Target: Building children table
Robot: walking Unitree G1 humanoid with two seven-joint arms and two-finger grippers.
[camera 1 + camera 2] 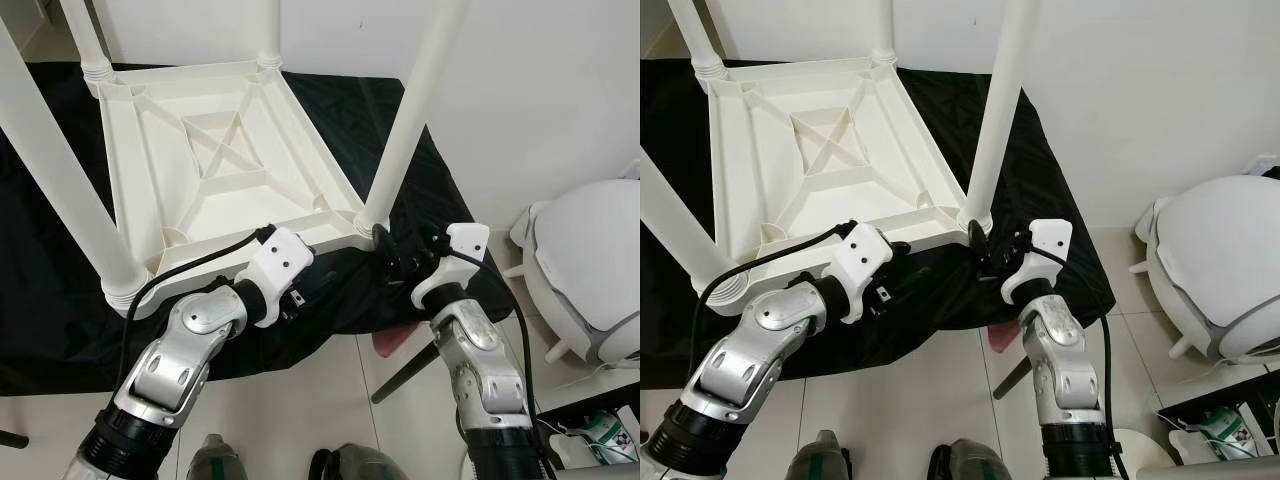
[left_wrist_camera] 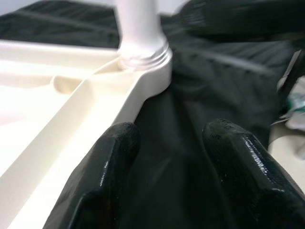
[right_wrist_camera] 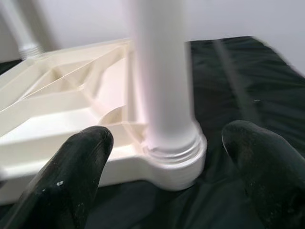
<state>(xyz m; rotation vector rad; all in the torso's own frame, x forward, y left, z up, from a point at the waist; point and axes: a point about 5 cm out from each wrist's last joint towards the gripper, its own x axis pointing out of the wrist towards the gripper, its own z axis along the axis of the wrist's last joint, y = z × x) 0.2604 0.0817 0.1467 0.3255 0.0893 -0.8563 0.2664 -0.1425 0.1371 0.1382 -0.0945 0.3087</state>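
Observation:
A white plastic children's table (image 1: 215, 150) lies upside down on a black cloth (image 1: 60, 320), with its legs pointing up. The front right leg (image 1: 410, 110) stands screwed into its corner socket (image 3: 174, 157). My right gripper (image 3: 171, 143) is open, one finger (image 3: 71, 167) on each side of that leg's base and neither touching it. My left gripper (image 2: 171, 138) is open low over the cloth just outside the table's front rim (image 2: 95, 119), with one finger (image 2: 107, 162) next to the rim. In the left eye view the left wrist (image 1: 275, 265) sits at the front edge.
A large white rounded plastic object (image 1: 590, 270) stands on the floor at the right. A pink item (image 1: 392, 345) and a dark rod (image 1: 405, 372) lie on the tiles under the cloth's front edge. A white wall rises behind the table.

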